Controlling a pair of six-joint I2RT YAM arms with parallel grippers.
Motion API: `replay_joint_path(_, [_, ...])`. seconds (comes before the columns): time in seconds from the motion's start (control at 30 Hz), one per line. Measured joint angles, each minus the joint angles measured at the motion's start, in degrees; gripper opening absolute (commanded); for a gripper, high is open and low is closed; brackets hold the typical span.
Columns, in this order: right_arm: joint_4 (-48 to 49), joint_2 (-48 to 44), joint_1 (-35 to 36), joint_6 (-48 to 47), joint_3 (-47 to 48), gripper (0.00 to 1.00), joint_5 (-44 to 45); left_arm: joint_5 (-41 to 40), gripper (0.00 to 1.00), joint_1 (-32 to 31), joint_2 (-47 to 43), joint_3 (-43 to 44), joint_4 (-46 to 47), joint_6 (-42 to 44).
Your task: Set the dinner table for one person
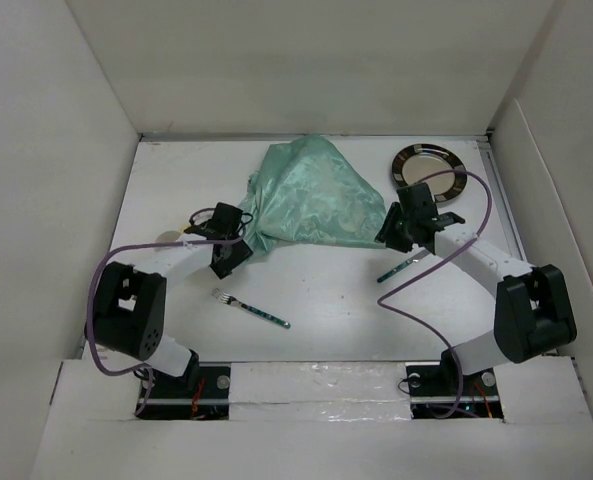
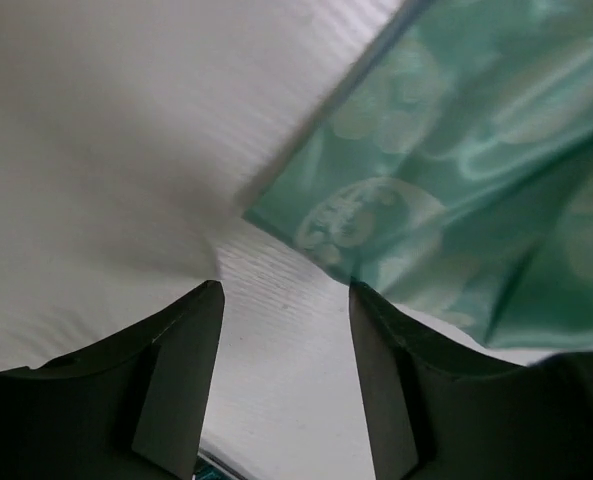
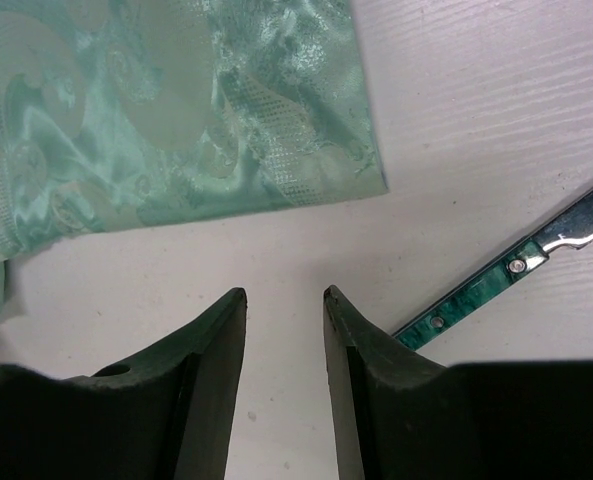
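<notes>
Left gripper [image 2: 286, 300] and right gripper [image 3: 284, 300] gape empty above dinner table [image 1: 326, 290] lying long side left-right

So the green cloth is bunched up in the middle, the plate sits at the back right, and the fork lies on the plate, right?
Not quite. The fork lies on the bare dinner table near the left arm, not on the plate; the top external view shows it. The green placemat is bunched mid-table and the plate sits back right.
</notes>
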Motion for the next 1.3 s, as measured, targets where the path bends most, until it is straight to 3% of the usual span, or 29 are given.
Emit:
replay_joint_path(0.23, [0.04,-1.25,0.0,-1.36,0.02,0.43,-1.99,0.24,0.57,1.77,2.62,-0.98,3.1,-10.43])
replay_joint_path(0.33, [0.09,-2.38,0.0,-1.68,0.02,0.43,-2.97,-0.02,0.52,1.92,2.6,-1.51,5.4,-13.97])
replay_joint_path(0.47, [0.09,-2.93,-0.39,-1.9,0.02,0.44,-3.72,-0.17,0.35,1.92,4.15,-0.92,6.62,-16.68])
replay_joint_path(0.5, [0.07,-2.89,-0.68,-1.86,0.0,0.45,-4.11,-0.2,0.24,1.92,4.52,-0.68,6.67,-17.31])
replay_joint_path(0.7, [0.9,-0.35,-2.6,-0.31,-0.11,0.55,-5.51,-1.55,0.0,1.92,4.9,-0.79,5.92,-18.34])
replay_joint_path(1.1, [1.86,11.08,-5.57,4.42,0.15,0.57,-6.32,-7.3,0.0,1.9,0.48,-0.5,3.89,-9.97])
replay_joint_path(1.3, [2.4,14.62,-5.73,7.72,3.54,0.5,-6.67,-8.52,0.0,1.9,-1.27,0.11,4.2,-5.2])
